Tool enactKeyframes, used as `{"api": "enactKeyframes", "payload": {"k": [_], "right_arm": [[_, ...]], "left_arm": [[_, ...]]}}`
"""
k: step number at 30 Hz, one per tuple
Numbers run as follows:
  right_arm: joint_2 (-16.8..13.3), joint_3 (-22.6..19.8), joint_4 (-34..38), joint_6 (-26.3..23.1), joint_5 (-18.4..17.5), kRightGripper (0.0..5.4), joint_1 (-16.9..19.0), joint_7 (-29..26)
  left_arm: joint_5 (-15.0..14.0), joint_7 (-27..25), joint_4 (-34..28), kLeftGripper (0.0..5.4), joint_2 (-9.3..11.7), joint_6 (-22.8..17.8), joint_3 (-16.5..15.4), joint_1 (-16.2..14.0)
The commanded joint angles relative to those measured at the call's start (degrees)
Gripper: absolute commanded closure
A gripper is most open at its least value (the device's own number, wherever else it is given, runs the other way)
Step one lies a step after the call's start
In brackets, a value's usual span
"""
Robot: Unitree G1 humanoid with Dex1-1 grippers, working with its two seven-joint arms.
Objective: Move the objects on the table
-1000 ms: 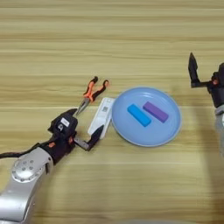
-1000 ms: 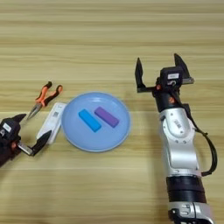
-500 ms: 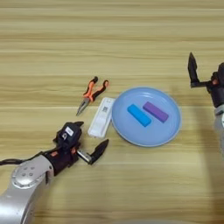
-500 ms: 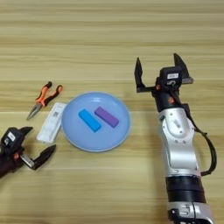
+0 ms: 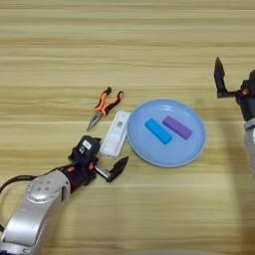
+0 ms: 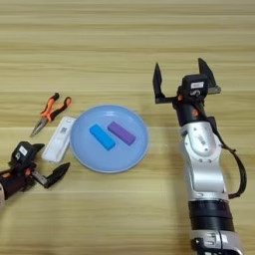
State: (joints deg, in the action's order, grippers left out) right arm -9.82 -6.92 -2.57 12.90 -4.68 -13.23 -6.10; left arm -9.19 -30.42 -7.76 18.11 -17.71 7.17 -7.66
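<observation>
In the left eye view, the table [image 5: 127,45] is seen as a broad light wooden surface whose plank grain runs from left to right; nothing of the room beyond it is shown. A pale blue plate [image 5: 149,152] is set near the middle. On it the blue block [image 5: 158,131] and a purple block [image 5: 177,127] are laid side by side, close but apart, both slanted. The white bar [image 5: 115,133] is laid on the wood just left of the plate's rim, with its small dark mark toward the far end. Orange-handled pliers [image 5: 103,107] are found further left and farther away, near the bar but apart from it. The left gripper [image 5: 102,162] is held low at the near left, just nearer than the bar, with its fingers spread and nothing between them.

In the right eye view, the same layout is shown shifted left. The right gripper [image 6: 183,82] is raised to the right of the plate, well apart from it, with its two fingers splayed wide and nothing clasped.
</observation>
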Motion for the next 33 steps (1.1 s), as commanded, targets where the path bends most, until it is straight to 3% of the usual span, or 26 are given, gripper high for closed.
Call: {"api": "enactKeyframes", "payload": {"k": [1, 8, 33], "right_arm": [[0.15, -0.03, 0.73, -1.15, 0.05, 0.0, -0.31, 0.27], [0.12, -0.09, 0.85, -1.18, -0.01, 0.0, -0.25, 0.26], [0.04, -0.19, 0.96, -1.25, -0.21, 0.0, -0.55, 0.44]], "left_arm": [[0.88, 0.84, 1.28, 0.02, -0.66, 0.22, 0.87, 0.49], [1.58, 2.17, 3.93, 0.02, -1.76, 1.5, 1.35, 1.52], [1.3, 2.55, 7.54, 2.45, -2.44, 4.1, 1.06, 2.83]]}}
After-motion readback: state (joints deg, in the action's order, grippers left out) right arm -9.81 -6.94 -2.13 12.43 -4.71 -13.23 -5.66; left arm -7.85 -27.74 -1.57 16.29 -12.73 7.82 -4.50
